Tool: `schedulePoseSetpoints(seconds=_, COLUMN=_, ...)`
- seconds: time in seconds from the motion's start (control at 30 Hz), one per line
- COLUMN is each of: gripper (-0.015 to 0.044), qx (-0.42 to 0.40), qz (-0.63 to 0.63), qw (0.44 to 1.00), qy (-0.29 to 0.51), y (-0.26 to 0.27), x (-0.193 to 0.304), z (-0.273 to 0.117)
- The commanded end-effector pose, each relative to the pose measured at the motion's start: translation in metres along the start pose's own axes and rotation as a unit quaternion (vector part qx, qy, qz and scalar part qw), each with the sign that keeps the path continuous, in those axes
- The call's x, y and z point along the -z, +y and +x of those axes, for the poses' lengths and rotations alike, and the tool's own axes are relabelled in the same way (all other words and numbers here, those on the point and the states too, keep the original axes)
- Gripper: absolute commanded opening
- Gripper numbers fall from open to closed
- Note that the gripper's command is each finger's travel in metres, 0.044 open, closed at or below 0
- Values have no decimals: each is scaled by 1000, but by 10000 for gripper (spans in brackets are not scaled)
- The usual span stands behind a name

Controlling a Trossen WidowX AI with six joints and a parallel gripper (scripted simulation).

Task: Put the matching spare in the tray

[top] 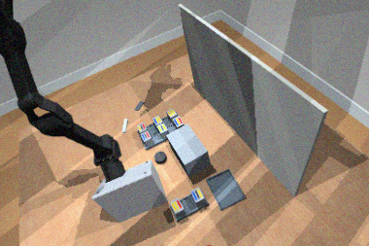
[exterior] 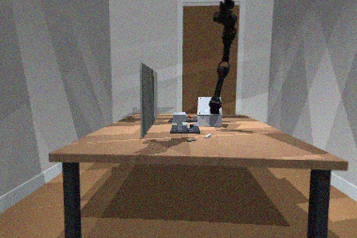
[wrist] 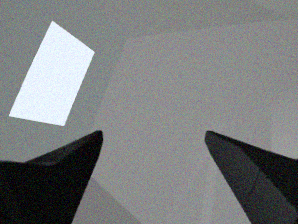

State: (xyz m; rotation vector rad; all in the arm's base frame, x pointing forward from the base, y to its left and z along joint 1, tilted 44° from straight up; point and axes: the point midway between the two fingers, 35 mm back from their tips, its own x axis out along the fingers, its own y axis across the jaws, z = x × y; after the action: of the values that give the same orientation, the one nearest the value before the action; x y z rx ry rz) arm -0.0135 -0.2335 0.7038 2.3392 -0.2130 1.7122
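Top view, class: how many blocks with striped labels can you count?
8: six striped blocks in three pairs on the larger rack, two on the smaller rack beside the tray. The grey box may hide others.
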Motion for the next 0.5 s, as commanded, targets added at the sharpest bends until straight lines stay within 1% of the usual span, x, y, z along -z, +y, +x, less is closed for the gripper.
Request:
schedulePoseSetpoints(seconds=0.0, gripper=440, qx=61, qz=-106, qw=992, qy=18, y=-59, x=24, z=13)
schedulePoseSetpoints(seconds=0.1, gripper=440, qx=103, qz=-181, qw=978, qy=31, y=-101, x=35, z=20)
schedulePoseSetpoints(seconds=0.23, gripper=440, qx=163, qz=-281, qw=945, qy=49, y=-162, x=40, z=27)
schedulePoseSetpoints(seconds=0.47, gripper=440, qx=270, qz=-432, qw=856, qy=83, y=-267, x=24, z=27)
